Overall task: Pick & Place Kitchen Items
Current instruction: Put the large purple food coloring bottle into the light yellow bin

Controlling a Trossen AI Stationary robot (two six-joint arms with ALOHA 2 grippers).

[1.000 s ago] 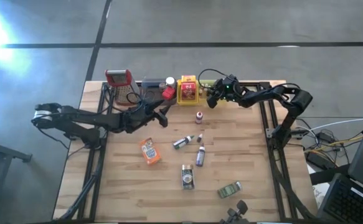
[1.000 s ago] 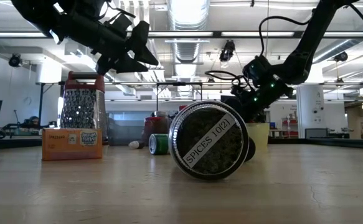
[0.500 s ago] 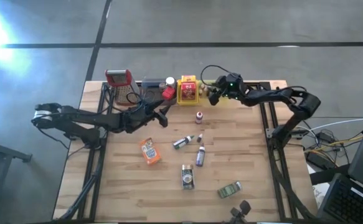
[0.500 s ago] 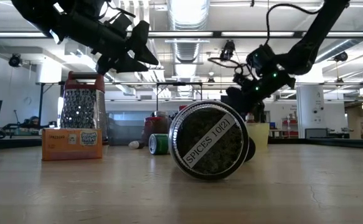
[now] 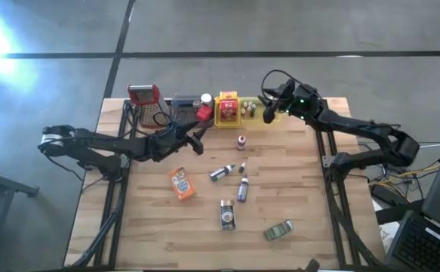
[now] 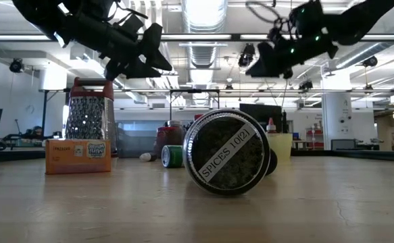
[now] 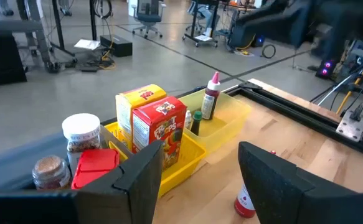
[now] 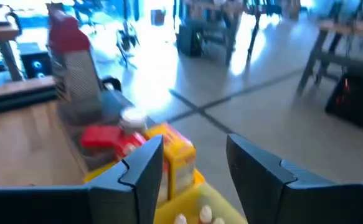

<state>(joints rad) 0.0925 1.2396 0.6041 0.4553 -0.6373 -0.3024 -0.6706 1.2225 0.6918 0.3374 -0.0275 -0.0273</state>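
Several kitchen items lie loose on the wooden table: a red-capped bottle [image 5: 241, 141], three small bottles [image 5: 221, 172] [image 5: 242, 187], an orange packet [image 5: 181, 183] and two tins [image 5: 226, 214] [image 5: 278, 230]. One round spice tin [image 6: 227, 152] lies on its side close to the low camera. My left gripper [image 5: 199, 141] hangs open above the table, left of the red-capped bottle, with nothing between its fingers [image 7: 200, 158]. My right gripper [image 5: 266, 108] is open and empty, high above the pale yellow tray [image 5: 254, 113] at the far edge.
Along the far edge stand a red-topped grater [image 5: 146, 98], a grey tray [image 5: 180, 107] with jars and a red box, a yellow tray [image 5: 229, 110] with cartons, and the pale yellow tray holding small bottles [image 7: 211, 96]. Bare wood lies at the near left and right.
My right gripper has risen well clear of the pale yellow tray and drawn back toward the table's right edge, tipping up toward level. My left arm has kept still. The loose items have not moved.
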